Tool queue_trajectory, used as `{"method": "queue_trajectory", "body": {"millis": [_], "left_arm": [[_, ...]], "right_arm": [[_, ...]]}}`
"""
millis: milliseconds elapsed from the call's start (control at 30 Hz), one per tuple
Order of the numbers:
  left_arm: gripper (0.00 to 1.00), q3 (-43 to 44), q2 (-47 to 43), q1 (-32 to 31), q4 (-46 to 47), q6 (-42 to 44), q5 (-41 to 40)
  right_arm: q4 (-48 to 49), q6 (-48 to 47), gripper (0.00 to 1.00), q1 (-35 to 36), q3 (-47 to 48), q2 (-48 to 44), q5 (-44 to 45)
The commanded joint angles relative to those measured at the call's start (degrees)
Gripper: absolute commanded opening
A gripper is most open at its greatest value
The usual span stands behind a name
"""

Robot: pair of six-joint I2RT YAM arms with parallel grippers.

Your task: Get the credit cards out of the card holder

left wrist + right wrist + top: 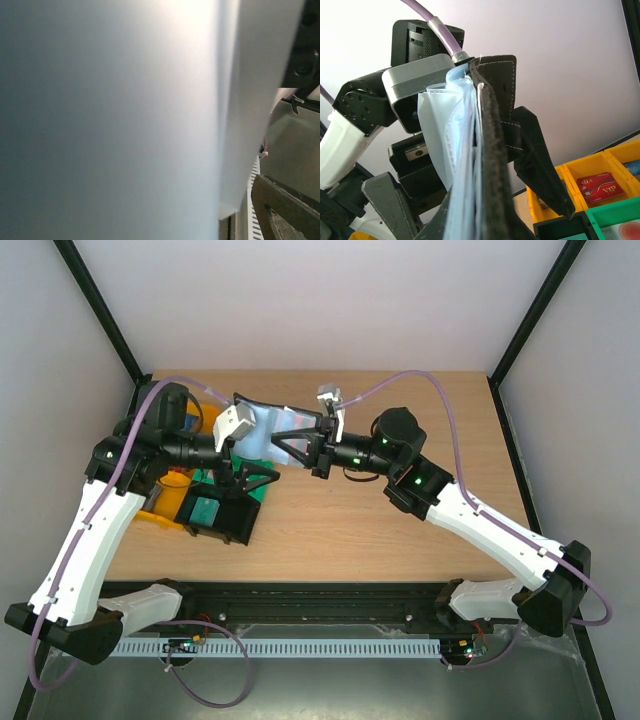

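Right tool (276,441) grips the card holder (492,165) shut; left tool (485,220) gapes empty astride it. Centre fingers (540,165) before pinching any card.

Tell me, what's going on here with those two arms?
The right gripper is clamped on a black card holder, holding it up above the table. The left gripper has its fingers spread open on either side of the holder's clear pockets. One red card lies in a yellow bin below.
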Motion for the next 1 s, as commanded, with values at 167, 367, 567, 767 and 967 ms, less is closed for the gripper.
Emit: {"method": "queue_trajectory", "body": {"millis": [167, 367, 567, 767, 967], "left_arm": [[0.83, 2.0, -0.6, -0.1, 1.0, -1.7, 5.7], [0.19, 1.4, 0.5, 0.1, 4.3, -6.3, 4.5], [0.02, 0.8, -0.2, 1.1, 3.2, -5.7, 1.3], [0.02, 3.4, -0.7, 2.3, -2.5, -1.2, 8.2], [0.02, 5.7, -0.5, 2.6, -7.4, 4.4, 12.0]], "right_arm": [[2.8, 0.0, 0.02, 0.4, -0.1, 0.5, -0.5], [1.7, -1.0, 0.02, 0.4, -0.7, 0.3, -3.5], [-7.3, -7.4, 0.59, -0.3, 2.5, -1.4, -4.2], [-11.3, -10.6, 0.86, -7.0, -1.6, -8.3, -5.1], [-13.3, -13.7, 0.86, -8.1, -3.6, -12.2, -5.1]]}}
